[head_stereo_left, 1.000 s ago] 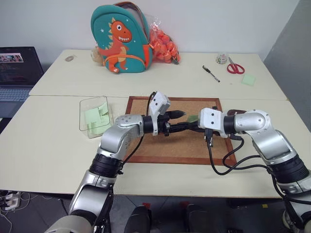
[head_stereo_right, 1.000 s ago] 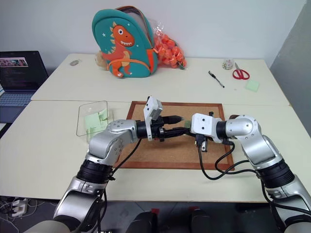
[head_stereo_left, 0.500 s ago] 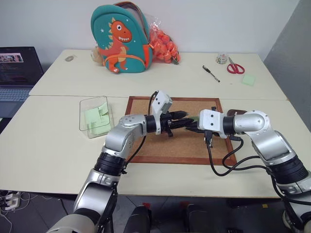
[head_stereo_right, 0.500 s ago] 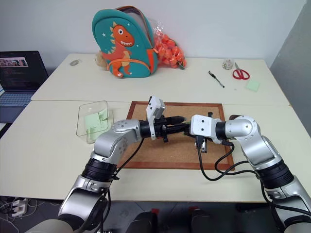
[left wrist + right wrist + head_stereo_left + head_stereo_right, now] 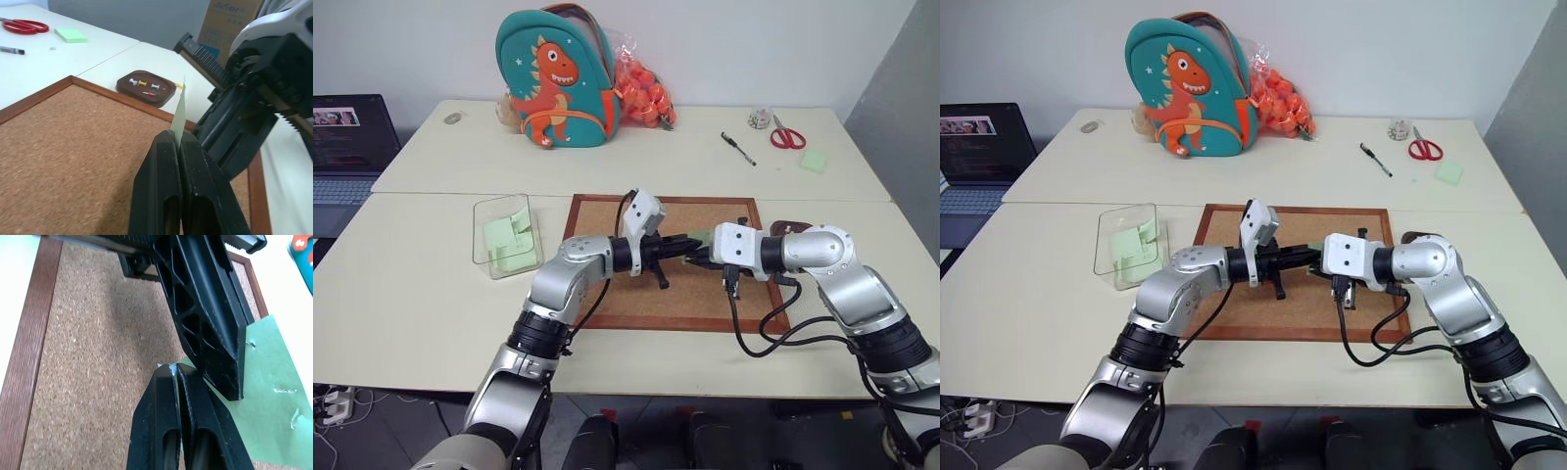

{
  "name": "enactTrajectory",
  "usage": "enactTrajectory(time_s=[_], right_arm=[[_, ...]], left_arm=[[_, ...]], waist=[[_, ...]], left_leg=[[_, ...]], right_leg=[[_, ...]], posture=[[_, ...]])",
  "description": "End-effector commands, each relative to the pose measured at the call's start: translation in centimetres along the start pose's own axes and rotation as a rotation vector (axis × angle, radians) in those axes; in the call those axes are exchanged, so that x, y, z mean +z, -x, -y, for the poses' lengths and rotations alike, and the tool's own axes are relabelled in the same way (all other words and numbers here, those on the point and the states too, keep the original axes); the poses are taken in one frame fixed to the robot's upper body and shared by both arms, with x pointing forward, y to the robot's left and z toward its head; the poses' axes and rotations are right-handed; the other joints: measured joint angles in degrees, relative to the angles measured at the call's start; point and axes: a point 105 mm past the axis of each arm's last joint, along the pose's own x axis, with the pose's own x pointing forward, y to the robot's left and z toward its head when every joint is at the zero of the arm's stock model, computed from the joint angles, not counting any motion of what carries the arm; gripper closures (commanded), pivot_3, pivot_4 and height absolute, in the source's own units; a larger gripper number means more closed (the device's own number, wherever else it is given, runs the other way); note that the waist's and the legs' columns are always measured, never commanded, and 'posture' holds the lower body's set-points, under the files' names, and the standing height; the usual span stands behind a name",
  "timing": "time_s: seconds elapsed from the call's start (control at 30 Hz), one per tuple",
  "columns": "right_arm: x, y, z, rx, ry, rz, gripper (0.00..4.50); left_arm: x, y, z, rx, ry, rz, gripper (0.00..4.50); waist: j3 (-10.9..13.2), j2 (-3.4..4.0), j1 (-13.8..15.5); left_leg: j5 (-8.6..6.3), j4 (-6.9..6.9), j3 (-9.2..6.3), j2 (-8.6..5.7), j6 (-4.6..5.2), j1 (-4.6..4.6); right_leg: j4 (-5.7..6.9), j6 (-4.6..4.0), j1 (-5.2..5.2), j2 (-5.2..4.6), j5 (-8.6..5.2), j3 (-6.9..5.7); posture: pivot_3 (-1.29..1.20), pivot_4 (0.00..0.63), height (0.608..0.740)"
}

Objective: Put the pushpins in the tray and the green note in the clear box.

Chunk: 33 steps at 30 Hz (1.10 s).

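Observation:
Above the corkboard [image 5: 636,294], the green note [image 5: 179,111] stands on edge as a thin pale sheet. My left gripper [image 5: 175,138] is shut on its lower edge. From the opposite side my right gripper [image 5: 174,370] is shut on a corner of the same green note [image 5: 274,377], with the left fingers [image 5: 210,318] crossing over it. The two grippers meet tip to tip at the board's middle. The dark brown tray [image 5: 166,95] holds several pushpins [image 5: 144,84] and sits just past the board's right edge. The clear box [image 5: 504,235] stands left of the board with green paper inside.
A dinosaur backpack [image 5: 558,78] and a bag of orange balls [image 5: 646,93] stand at the back. A pen [image 5: 738,149], red scissors [image 5: 788,135] and a green note pad [image 5: 814,161] lie back right. A laptop [image 5: 347,137] sits far left.
My left gripper has gone from open to shut, pinching the green note that the right gripper holds. The right arm has stayed put.

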Motion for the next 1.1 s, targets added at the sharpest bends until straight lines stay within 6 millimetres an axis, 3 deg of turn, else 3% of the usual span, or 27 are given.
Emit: enactTrajectory(time_s=[0.03,0.47,0.7,0.83,0.97,1.1], right_arm=[[1.9,1.4,1.4,-0.103,0.029,0.072,4.50],[2.9,3.4,2.0,-0.249,-0.212,0.210,4.50],[2.3,4.9,2.7,-0.347,-0.314,0.216,4.50],[-0.7,8.1,4.4,-0.527,-0.377,0.119,4.50],[-6.7,10.8,5.5,-0.723,-0.477,-0.064,4.50],[-10.8,12.2,6.2,-0.837,-0.556,-0.153,4.50]], left_arm=[[-0.4,0.3,-0.6,0.041,-0.011,-0.011,4.46],[-1.0,1.0,-1.4,0.095,-0.001,-0.026,4.46],[-0.5,1.1,-1.6,0.111,0.012,0.000,4.46],[0.6,1.3,-1.5,0.114,0.031,0.040,4.46],[0.9,1.5,-1.2,0.110,0.032,0.045,4.46],[0.8,1.6,-0.9,0.103,0.033,0.042,4.46]], waist=[[0.0,0.00,0.0],[0.0,0.00,0.0],[0.0,0.00,0.0],[0.0,0.00,0.1],[0.0,0.00,0.1],[0.0,0.01,-0.1]], left_leg=[[0.00,0.00,-0.01,0.01,0.00,0.00],[0.00,0.01,-0.02,0.01,0.00,0.00],[0.00,0.01,-0.02,0.00,0.01,0.00],[0.00,0.01,-0.01,-0.01,0.01,-0.02],[-0.01,0.01,0.01,-0.03,0.01,-0.01],[0.00,0.00,0.09,-0.06,0.01,0.01]], right_leg=[[0.00,0.00,0.01,0.00,0.00,0.00],[0.02,0.00,0.00,0.00,0.00,0.01],[0.03,0.00,0.01,-0.01,0.00,0.01],[0.03,0.00,0.01,-0.01,0.00,0.01],[0.02,0.00,0.04,-0.03,0.00,0.01],[0.05,0.00,0.01,-0.02,0.00,0.08]], posture=[[0.00,0.150,0.740],[0.00,0.150,0.740],[0.00,0.150,0.740],[0.00,0.150,0.740],[0.00,0.150,0.740],[0.00,0.150,0.740]])
